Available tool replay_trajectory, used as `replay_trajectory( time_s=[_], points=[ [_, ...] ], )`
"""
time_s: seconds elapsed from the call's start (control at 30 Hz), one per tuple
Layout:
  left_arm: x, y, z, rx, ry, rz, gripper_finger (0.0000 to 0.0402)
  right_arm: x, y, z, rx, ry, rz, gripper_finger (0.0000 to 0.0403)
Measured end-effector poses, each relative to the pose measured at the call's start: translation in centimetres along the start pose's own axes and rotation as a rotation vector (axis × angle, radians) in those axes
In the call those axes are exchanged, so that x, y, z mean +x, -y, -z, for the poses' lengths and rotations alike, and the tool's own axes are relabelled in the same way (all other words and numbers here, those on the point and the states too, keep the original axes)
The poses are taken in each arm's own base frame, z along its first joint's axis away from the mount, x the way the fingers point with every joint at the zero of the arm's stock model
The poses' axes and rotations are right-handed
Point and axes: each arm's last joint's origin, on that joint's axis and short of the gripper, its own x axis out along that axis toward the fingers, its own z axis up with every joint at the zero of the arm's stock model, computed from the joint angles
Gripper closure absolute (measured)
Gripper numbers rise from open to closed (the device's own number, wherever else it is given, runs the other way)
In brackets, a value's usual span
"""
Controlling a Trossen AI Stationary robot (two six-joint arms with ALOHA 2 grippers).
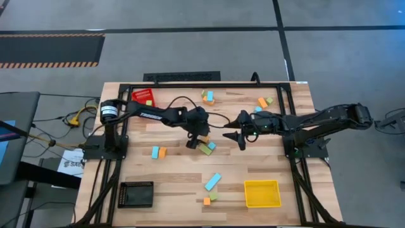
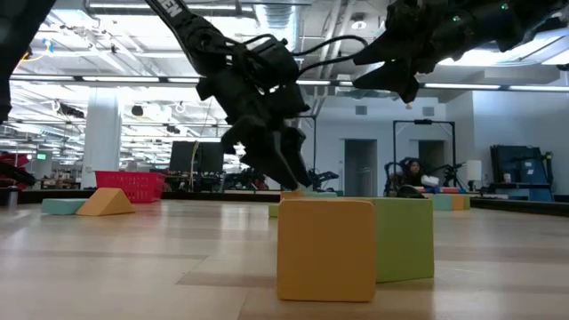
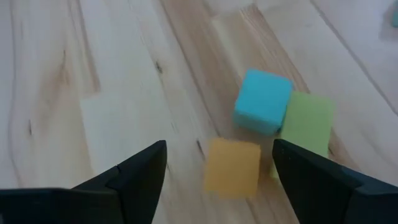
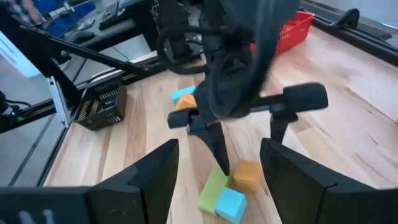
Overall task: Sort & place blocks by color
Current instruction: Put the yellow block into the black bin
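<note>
Table [image 1: 177,183] first, since it's the biggest thing here: a light wood top with three square bins sitting on it, red bin [image 1: 144,97] at the far left corner, black bin [image 1: 136,194] at the near left, yellow bin [image 1: 262,194] near the right front. Blocks are lying scattered all over, none showing in the yellow or black bin.

Left gripper [image 1: 197,140] is hanging over the middle of the table with its fingers spread apart, right above a tight little cluster: an orange cube [image 3: 232,165], a cyan cube [image 3: 262,101] and a green block [image 3: 306,124] touching each other. In the left wrist view the orange cube is sitting between the two fingers, not touched by either.

Right gripper [image 1: 236,131] is hovering just beside it, raised off the wood, fingers also apart and holding nothing.

Smaller stuff: a long cyan bar [image 1: 212,182] is lying near the yellow bin, and a cyan-and-orange pair [image 1: 158,152] is sitting left of centre.
</note>
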Motion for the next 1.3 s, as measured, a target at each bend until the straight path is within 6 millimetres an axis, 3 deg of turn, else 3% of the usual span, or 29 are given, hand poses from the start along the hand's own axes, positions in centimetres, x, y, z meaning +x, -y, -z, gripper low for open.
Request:
replay_trajectory(
  time_s=[0.23,0.7,1.03,1.13,1.3],
  points=[
    [0.5,0.1,0.4,0.001,-0.021,0.020,0.0131,0.0,0.2,0.0,0.018,-0.003,0.009,0.0154],
    [0.5,0.2,0.8,-0.007,-0.048,0.035,0.0250,0.0,0.4,-0.1,0.020,0.000,0.015,0.0154],
    [0.5,0.2,0.7,-0.031,-0.042,0.035,0.0288,0.0,0.4,-0.1,0.019,0.001,0.015,0.0154],
    [-1.0,-0.6,0.0,-0.093,-0.032,0.016,0.0299,0.0,0.4,-0.1,0.017,0.001,0.015,0.0154],
    [-7.1,-1.2,-2.4,-0.231,-0.024,0.035,0.0301,0.0,0.4,-0.1,0.008,0.001,0.015,0.0154]
  ],
)
